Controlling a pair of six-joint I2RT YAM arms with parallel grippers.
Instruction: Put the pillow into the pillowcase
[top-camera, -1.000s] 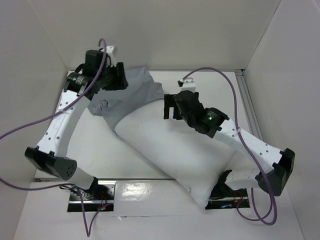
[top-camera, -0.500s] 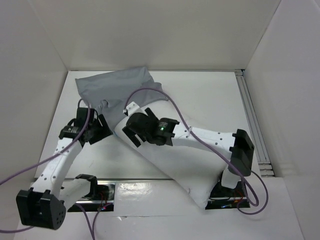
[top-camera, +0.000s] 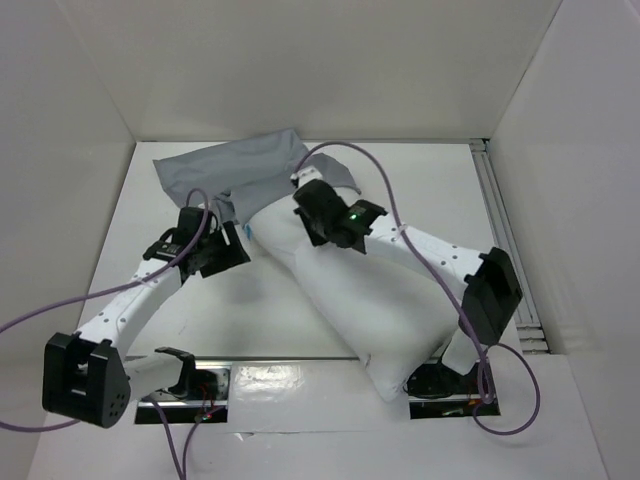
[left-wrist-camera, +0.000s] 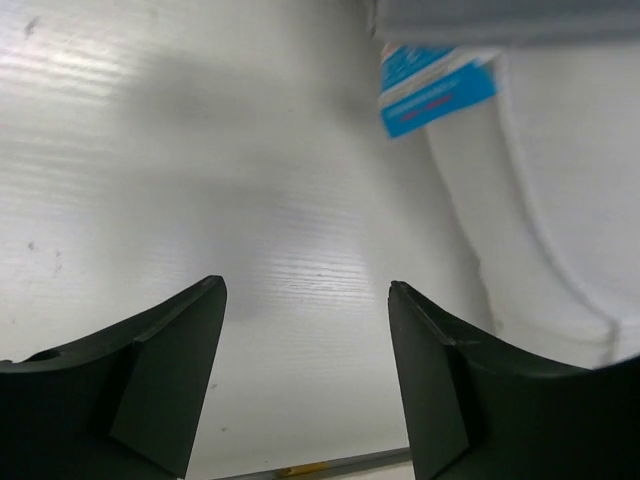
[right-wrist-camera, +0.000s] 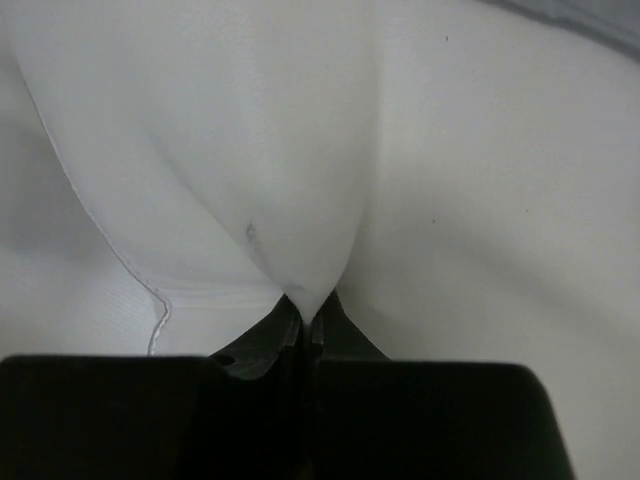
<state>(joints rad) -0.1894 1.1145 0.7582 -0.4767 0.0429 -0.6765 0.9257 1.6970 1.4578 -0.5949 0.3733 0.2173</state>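
R fingers (right-wrist-camera: 303, 330) nip pillow (top-camera: 370, 300) top; L fingers (top-camera: 236, 247) wait open by pillowcase (top-camera: 225, 170) mouth.
Pillow lies diagonal on counter (top-camera: 200, 310), far end covered by the grey pillowcase at far left, looks partly in; most of it sticks out twd near edge. R fingers are together, clamped on a pinched fold of white pillow fabric near that far end, prob. to shove it deeper. L fingers wide apart, holding nothing, low over bare counter just beside pillow's blue tag (left-wrist-camera: 435, 88) & the grey hem, likely set to catch the opening.
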